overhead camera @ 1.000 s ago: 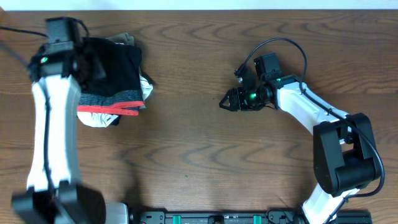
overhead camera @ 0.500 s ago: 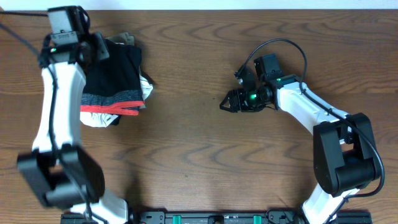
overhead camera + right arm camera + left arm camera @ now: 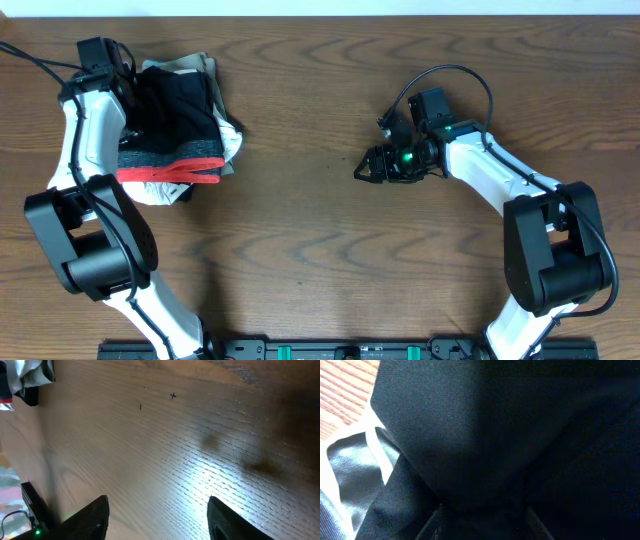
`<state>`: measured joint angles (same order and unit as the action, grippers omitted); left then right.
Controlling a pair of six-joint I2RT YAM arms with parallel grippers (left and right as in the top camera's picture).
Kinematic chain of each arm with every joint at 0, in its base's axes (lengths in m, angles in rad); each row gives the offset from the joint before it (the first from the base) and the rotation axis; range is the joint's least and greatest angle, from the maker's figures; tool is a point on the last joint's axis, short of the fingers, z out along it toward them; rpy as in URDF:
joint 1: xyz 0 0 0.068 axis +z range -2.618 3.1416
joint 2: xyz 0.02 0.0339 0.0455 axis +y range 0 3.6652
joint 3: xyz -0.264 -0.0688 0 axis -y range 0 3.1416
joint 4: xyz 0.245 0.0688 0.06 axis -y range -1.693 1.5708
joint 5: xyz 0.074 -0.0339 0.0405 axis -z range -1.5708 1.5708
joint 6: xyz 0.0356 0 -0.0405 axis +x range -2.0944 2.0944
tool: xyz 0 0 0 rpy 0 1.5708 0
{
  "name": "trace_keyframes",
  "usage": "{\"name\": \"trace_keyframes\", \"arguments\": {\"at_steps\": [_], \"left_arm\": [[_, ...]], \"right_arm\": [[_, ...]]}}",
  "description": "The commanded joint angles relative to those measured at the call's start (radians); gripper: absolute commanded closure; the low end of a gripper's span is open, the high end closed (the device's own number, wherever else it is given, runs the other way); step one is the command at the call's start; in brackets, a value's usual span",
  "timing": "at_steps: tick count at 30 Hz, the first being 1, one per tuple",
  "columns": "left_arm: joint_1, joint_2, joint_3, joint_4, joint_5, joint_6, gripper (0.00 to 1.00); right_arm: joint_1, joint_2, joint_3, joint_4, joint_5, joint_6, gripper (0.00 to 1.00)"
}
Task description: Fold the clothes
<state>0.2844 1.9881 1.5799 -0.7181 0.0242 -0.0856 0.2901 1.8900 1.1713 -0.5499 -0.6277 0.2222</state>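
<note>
Overhead view: the pants (image 3: 178, 115) are seen bunched at the far left of the tabletop (image 3: 300, 230). The black cloth is heaped up, and the grey waistband (image 3: 172, 158) with its coral-red edge (image 3: 170, 176) is turned toward the near side. The pants are laid on a white top (image 3: 235, 140), and a khaki garment (image 3: 195, 63) is exposed at their far edge.

The left end effector (image 3: 128, 85) is sunk into the far left corner of the black cloth. In the left wrist view only dim outlines of its fingers (image 3: 436, 521) are made out, with black fabric gathered between them, so whether it is clamped cannot be told. A strip of white cloth with a grey patch is caught at that view's left edge, too partial to be read.

The right end effector (image 3: 362, 170) is held well apart over bare wood, its fingers (image 3: 92, 517) spread wide and touching nothing.

Compared with half a second ago, the left arm is lowered into the cloth, the black cloth is drawn in narrower, and the waistband is shifted slightly left. The right arm is unmoved.
</note>
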Motion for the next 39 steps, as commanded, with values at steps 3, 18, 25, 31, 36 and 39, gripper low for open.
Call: {"name": "trace_keyframes", "arguments": {"at_steps": [3,18,25,31,36,39], "left_arm": [[0.026,-0.023,-0.012,-0.025,-0.055,-0.005,0.51],[-0.010,-0.268,-0.013,0.168,0.510,0.056,0.42],[0.041,-0.113,-0.013,0.270,0.922,0.024,0.41],[0.046,0.082,-0.013,0.278,1.014,0.021,0.38],[0.047,0.188,-0.013,0.260,1.083,0.022,0.37],[0.048,0.198,-0.013,0.260,1.083,0.026,0.37]], "right_arm": [[-0.009,-0.005,0.008,0.002,0.002,-0.021,0.36],[-0.008,-0.065,0.009,0.084,0.187,-0.056,0.39],[-0.008,-0.065,0.009,0.021,0.198,-0.090,0.39],[-0.008,-0.065,0.009,0.019,0.198,-0.089,0.38],[-0.008,-0.065,0.009,-0.001,0.198,-0.090,0.38],[-0.008,-0.065,0.009,-0.014,0.198,-0.090,0.37]]}}
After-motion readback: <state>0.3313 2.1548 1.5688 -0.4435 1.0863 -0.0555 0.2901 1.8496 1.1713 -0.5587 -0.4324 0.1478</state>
